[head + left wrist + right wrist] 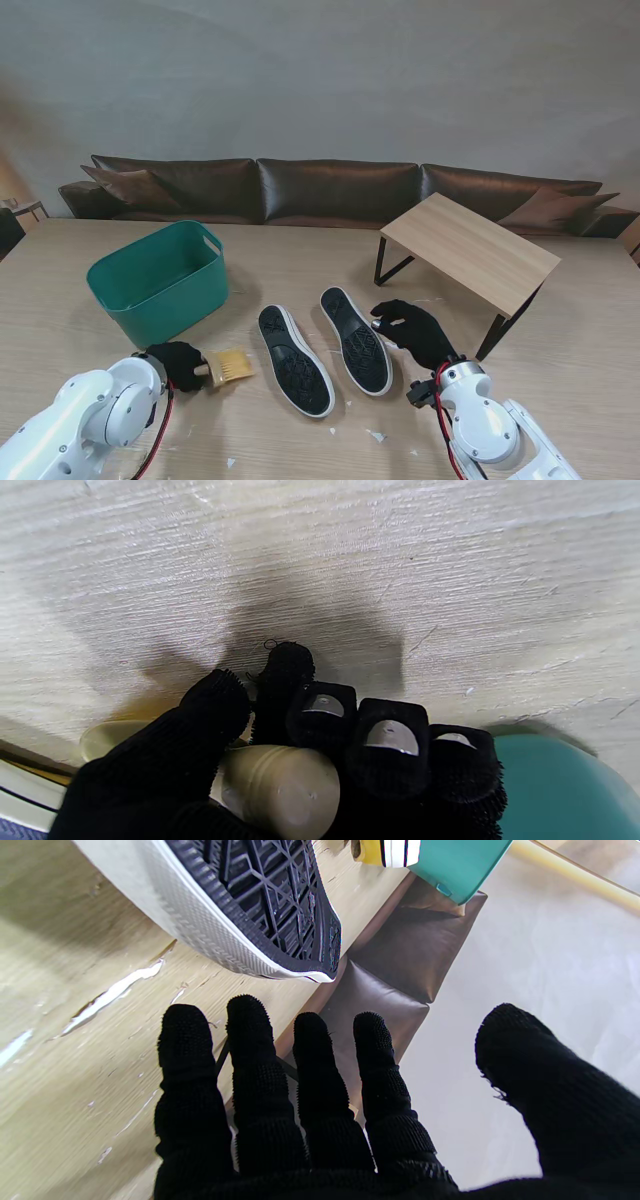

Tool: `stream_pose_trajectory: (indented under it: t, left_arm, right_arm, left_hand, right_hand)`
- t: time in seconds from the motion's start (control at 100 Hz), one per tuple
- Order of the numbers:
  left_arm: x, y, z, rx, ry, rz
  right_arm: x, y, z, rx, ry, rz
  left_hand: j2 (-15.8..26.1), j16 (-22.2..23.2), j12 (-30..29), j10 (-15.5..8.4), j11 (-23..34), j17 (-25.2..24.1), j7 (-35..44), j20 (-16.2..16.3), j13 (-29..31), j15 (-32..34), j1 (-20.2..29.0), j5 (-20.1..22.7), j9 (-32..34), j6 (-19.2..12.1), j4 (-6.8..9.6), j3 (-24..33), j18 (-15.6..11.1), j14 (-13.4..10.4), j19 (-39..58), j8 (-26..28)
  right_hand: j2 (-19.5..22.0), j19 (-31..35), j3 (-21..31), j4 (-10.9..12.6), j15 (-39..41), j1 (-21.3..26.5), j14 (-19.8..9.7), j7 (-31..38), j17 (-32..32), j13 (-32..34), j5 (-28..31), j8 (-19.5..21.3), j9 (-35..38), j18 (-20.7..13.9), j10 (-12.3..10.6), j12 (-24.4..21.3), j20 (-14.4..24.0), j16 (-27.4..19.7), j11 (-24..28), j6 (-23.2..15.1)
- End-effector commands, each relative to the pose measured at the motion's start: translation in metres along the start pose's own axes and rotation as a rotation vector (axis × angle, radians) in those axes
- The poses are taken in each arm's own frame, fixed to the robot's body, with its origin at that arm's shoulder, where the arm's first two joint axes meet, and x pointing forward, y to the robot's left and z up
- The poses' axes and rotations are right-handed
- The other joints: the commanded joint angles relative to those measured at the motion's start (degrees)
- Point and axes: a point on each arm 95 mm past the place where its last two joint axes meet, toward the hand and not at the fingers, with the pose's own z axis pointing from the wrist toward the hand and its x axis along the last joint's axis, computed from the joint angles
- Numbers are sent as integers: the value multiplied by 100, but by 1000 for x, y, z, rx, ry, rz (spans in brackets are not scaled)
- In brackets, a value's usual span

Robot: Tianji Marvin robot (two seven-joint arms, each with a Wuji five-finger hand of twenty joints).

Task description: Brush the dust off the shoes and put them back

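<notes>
Sneakers lie sole-up side by side on the wooden table, to the right of the green tub point(160, 280): the left sneaker point(295, 360) nearer that tub, the right sneaker point(355, 340) farther from it and just beside the right hand point(412, 330). Judging by the canvas-and-rubber build, each shoe should be light, with a stiff, grippy rubber sole and a softer upper that gives under pressure. The white rubber sidewall looks like the safest place to take hold, pinched across the width near the middle, since the tread is ridged and the toe end tapers. In the right wrist view the heel of the right sneaker point(260, 905) sits just past the fingertips point(245, 1015) with a gap showing between them.

That right hand holds nothing; its four fingers are straight and slightly parted, the thumb spread well away, palm turned toward the shoe. It appears poised to steady or lift the shoe, though no contact shows.

On the near side of the green tub, the left hand point(178, 362) is wrapped around the pale handle of a brush point(228, 368), whose tan bristles point toward the left sneaker. The left wrist view shows the fingers point(390, 745) curled tight over the rounded handle end point(280, 790), thumb pressed along its side. The brush hovers apart from both shoes, so sweeping looks not yet begun. White scraps of debris point(376, 435) dot the table nearer to me than the sneakers.
</notes>
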Motion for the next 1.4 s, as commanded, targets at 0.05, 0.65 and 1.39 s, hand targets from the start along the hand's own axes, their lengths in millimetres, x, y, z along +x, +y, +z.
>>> stream_pose_trajectory:
  t: [0.05,0.65,1.39]
  left_arm:
    - [4,2,-6,-3,17,-15]
    - [11,-7,-35,173,68,-79]
    - [30,-53,-12,334,234,-167]
  right_arm:
    - [-1,-5,-2,19,-2,1]
    - [-3,-7,-3,35,-11,7]
    - [-3,-9,-1,29,-10,10]
  left_hand:
    - [247,-64,-59,-149,341,143,85,-229,323,509,102,139,325,-93,-243,328,-94,282,376,81]
    - [184,-96,-48,-177,475,98,295,-256,317,519,55,100,310,-130,-366,509,-59,351,357,193]
    - [205,-69,-25,-56,392,33,281,-147,312,483,320,27,303,36,-297,262,110,465,272,217]
  right_hand:
    - [150,218,22,134,83,28,16,56,-1305,37,-165,-42,-131,17,79,-68,-110,50,97,0]
    - [184,235,-2,129,91,42,32,61,-1305,41,-174,-52,-135,12,79,-71,-121,49,109,10]
    - [180,269,11,127,110,38,33,75,-1294,68,-162,-59,-100,25,98,-70,-134,51,126,22]
